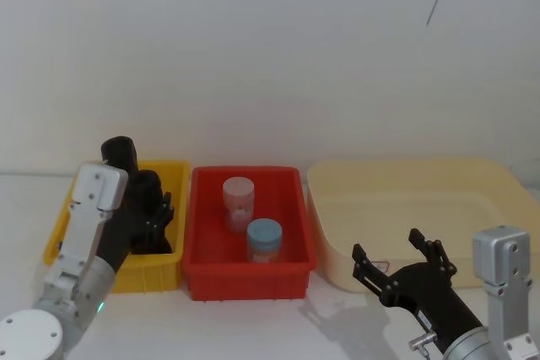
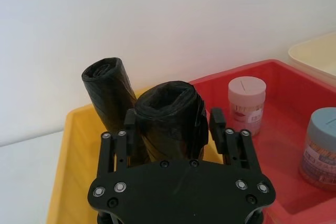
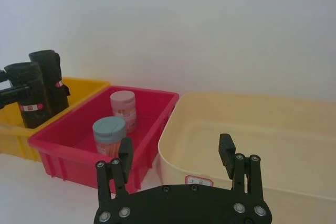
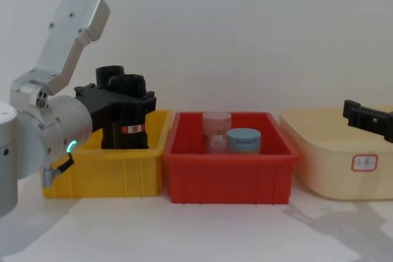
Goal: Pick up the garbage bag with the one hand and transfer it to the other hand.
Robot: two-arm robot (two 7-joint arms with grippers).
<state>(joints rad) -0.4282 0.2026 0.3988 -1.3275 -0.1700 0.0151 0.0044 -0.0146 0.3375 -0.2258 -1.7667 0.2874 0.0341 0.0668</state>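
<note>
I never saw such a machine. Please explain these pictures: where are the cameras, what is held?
This is a two-armed robot. Its cameras sit on head, chest and both wrists. On the white table stand a yellow plastic bin with a black roll of garbage bags and a second black roll, a red plastic bin with a pink-lidded jar and a blue-lidded jar, and a cream plastic tub. The left hand is around the first roll; whether it grips is unclear. The right hand is open, before the tub.

left end effector (image 2: 172,114) straddles the garbage bag (image 2: 167,100).
</note>
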